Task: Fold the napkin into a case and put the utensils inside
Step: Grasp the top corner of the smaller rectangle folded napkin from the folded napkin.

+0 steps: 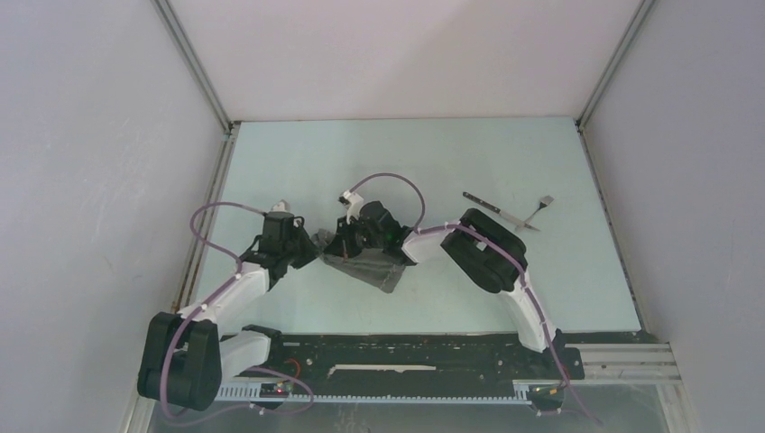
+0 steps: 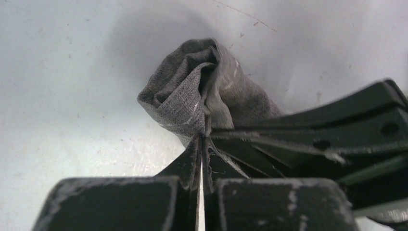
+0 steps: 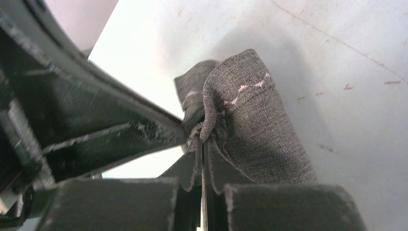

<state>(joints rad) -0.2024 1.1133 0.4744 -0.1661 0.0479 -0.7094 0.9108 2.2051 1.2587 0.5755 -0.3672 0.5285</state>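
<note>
The grey napkin (image 1: 379, 271) lies bunched at the table's middle, one end pinched up between both grippers. My left gripper (image 1: 315, 244) is shut on a fold of the napkin (image 2: 192, 91), fingertips meeting at the cloth (image 2: 204, 137). My right gripper (image 1: 333, 245) faces it and is shut on the same bunched end (image 3: 203, 140), with the napkin (image 3: 260, 120) rolling away behind. The two grippers nearly touch. The utensils lie apart at the far right: a dark-handled knife (image 1: 499, 213) and a small fork (image 1: 541, 206), its handle crossing the blade tip.
The pale table (image 1: 406, 153) is boxed in by white walls with metal corner posts (image 1: 203, 77). A black rail with cables (image 1: 406, 352) runs along the near edge by the arm bases. The right arm's elbow (image 1: 487, 248) sits near the knife.
</note>
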